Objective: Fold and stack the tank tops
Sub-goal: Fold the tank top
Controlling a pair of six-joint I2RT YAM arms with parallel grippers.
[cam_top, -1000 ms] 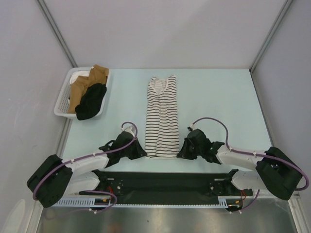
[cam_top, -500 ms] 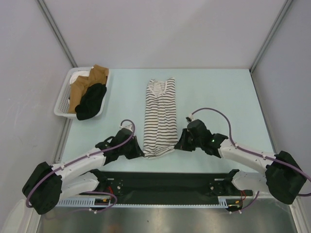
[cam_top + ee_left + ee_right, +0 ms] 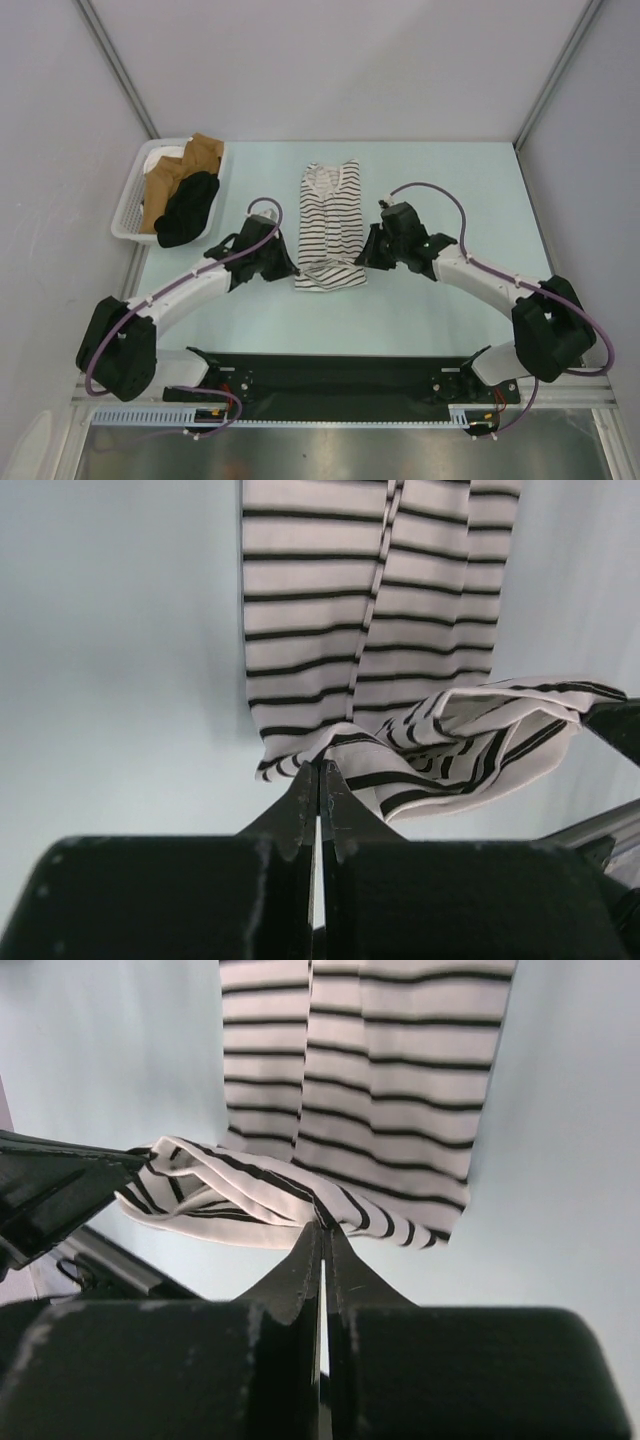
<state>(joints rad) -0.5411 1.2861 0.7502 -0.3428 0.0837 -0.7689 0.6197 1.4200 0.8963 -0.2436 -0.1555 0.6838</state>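
The white tank top with thin black stripes lies folded lengthwise in a narrow strip at the table's middle, neck at the far end. Its near hem is lifted and curled back over the strip. My left gripper is shut on the hem's left corner. On the other side my right gripper is shut on the hem's right corner. Between the two the hem sags in loose folds. A black tank top hangs crumpled over the near edge of the basket at the far left.
A white slatted basket at the table's far left holds brown clothes and something white, with the black top. Grey walls close in the table on three sides. A black bar runs along the near edge between the arm bases.
Both grippers have carried the striped top's near hem away from the front edge toward the far side, folding it over itself. The left jaws closed fully on the cloth.
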